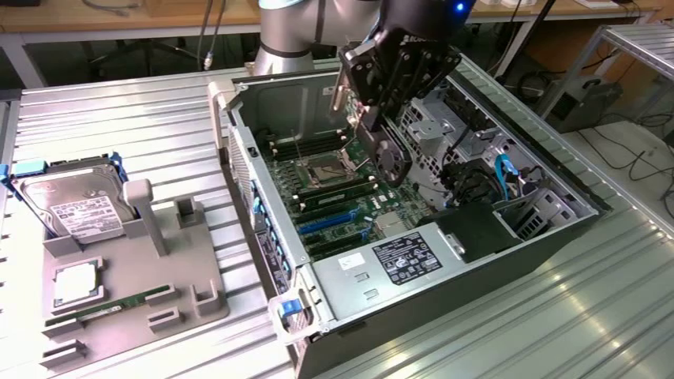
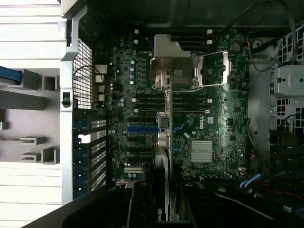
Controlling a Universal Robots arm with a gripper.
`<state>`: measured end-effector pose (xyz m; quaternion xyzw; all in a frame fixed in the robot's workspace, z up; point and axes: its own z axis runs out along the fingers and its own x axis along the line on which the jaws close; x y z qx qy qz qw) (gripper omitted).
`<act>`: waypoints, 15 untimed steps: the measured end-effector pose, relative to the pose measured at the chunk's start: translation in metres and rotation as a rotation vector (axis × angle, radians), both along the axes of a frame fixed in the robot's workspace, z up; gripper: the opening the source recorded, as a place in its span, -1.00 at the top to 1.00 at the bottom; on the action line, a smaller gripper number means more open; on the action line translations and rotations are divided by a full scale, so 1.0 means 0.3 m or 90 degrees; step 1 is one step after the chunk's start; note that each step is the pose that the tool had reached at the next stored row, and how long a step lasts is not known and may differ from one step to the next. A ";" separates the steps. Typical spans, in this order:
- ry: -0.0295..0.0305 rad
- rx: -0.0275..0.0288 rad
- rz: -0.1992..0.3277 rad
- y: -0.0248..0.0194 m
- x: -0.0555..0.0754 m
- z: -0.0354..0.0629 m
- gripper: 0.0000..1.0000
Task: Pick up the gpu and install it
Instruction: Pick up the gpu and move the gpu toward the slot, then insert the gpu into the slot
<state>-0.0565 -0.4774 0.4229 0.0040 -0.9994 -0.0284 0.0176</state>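
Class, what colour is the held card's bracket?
Silvery metal bracket, on the black gpu; clearest in the wrist view.

gpu [image 1: 392, 158] black (bracket [image 1: 339, 88] silvery) | motherboard [image 1: 348, 193] green | slots [image 1: 328, 222] blue

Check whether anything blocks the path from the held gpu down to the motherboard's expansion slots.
Nothing visible does. The gripper holds the gpu on edge above the open case, over the motherboard. The blue expansion slots below lie bare, with no card or cable across them.
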 end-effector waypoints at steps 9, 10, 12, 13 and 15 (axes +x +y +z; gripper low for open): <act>0.0001 -0.0003 0.000 0.003 0.022 -0.024 0.47; 0.0001 -0.0003 0.000 0.003 0.022 -0.024 0.47; 0.0001 -0.0002 0.000 0.003 0.022 -0.024 0.47; 0.0001 -0.0002 0.000 0.003 0.022 -0.024 0.47; 0.0001 -0.0003 0.000 0.003 0.022 -0.024 0.47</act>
